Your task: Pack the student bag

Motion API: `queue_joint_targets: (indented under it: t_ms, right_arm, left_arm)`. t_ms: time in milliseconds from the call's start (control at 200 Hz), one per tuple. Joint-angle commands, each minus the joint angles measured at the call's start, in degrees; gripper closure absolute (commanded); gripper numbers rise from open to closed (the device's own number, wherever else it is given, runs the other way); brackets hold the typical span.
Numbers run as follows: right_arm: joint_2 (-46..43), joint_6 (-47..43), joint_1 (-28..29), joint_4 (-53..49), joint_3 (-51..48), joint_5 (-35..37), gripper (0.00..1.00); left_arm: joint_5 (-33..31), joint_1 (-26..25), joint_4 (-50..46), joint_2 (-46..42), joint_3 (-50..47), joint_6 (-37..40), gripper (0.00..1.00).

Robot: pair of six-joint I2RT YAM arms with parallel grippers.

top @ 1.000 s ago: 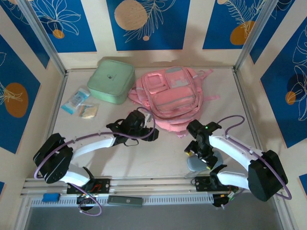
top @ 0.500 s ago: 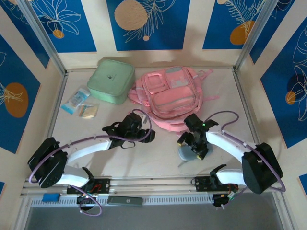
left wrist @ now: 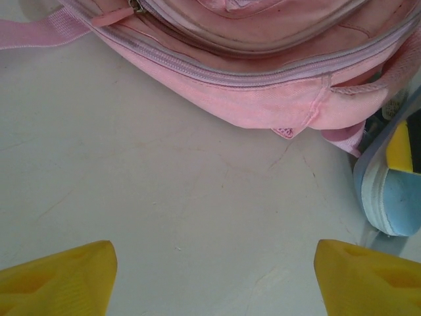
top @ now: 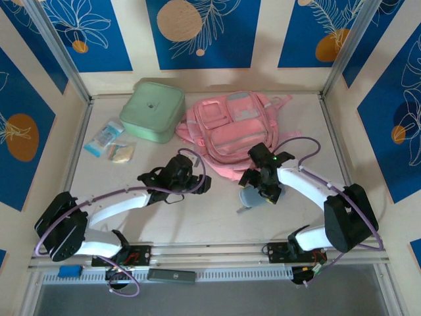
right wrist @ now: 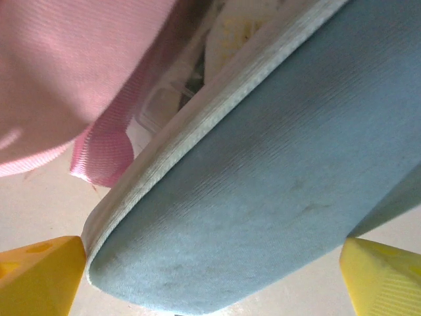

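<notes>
**Overhead view.** A large pink fabric backpack (top: pixel 230 131) with pale see-through front panels lies flat on the far half of the pale counter (top: pixel 197 220), a little right of the middle. A mint green square zip case (top: pixel 152 110) sits just beside it, toward the far left corner. Two small clear packets (top: pixel 113 145) lie near the left edge. The left gripper (top: pixel 199 184) hangs low by the backpack's near left side. The right gripper (top: pixel 258 189) is at the backpack's near edge, over a blue-grey oval pouch (top: pixel 248 197) that reads from here as a plain patch.

**Left wrist view.** The left gripper (left wrist: pixel 214 276) has its yellow fingertips (left wrist: pixel 59 273) wide apart at the lower corners. Bare counter lies between them, and the gripper has hold of nothing. The backpack's zipped lower seam (left wrist: pixel 263 79) runs across the top. At the right edge the pouch (left wrist: pixel 388 204) shows a blue face and a pale rim.

**Right wrist view.** The right gripper (right wrist: pixel 210 280) is spread wide and holds the pouch (right wrist: pixel 263 197) by its edges, so the pouch spans the gap from one yellow fingertip (right wrist: pixel 39 270) to the other. At this range the pouch's felt-like weave and pale layered edge are plain. A loop of the backpack's pink webbing strap (right wrist: pixel 102 155) lies just beyond the pouch. Whether pouch and backpack touch cannot be told.
</notes>
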Motion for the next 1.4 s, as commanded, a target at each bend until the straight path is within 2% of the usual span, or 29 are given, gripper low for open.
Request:
queue_joint_targets:
  t_ms: [0, 145, 415, 565, 660, 765, 895, 1191, 1396]
  right_arm:
    - [1.0, 5.4, 0.9, -1.6, -0.9, 0.9, 0.01]
    - [1.7, 6.1, 1.1, -5.5, -0.2, 2.3, 0.01]
    - [-0.8, -0.2, 0.6, -9.1, -2.9, 0.5, 0.01]
    - [-2.3, 0.2, -0.1, -14.0, -4.0, 1.1, 0.01]
    - [-4.0, 2.5, 1.3, -12.1, -5.0, -0.9, 0.01]
    - [-4.4, 4.3, 1.0, -6.1, -7.2, -6.2, 0.01]
    - [-2.5, 6.0, 1.2, -7.4, -6.4, -0.8, 0.01]
    - [3.6, 5.0, 2.2, -3.3, -5.0, -1.6, 0.01]
    - [3.8, 3.7, 2.3, -2.4, -5.0, -1.8, 0.0]
  left_arm:
    - [0.8, 0.3, -1.1, 1.5, 3.3, 1.7, 0.2]
    - [0.9, 0.3, -2.3, 1.2, 4.0, 2.5, 0.18]
    - [0.7, 0.5, -2.2, 0.1, 3.2, 2.0, 0.17]
    - [0.9, 0.5, -2.1, -0.2, 3.2, 1.9, 0.16]
    - [0.6, 0.5, -1.0, -0.4, 3.1, 1.9, 0.15]
    - [0.5, 0.5, -1.2, 0.0, 3.9, 2.3, 0.14]
    - [0.5, 0.5, -1.3, -0.2, 3.8, 2.8, 0.14]
    - [-0.5, 0.6, -1.4, -0.2, 3.3, 2.7, 0.12]
    - [-0.8, 0.8, -1.6, 0.2, 4.3, 2.8, 0.12]
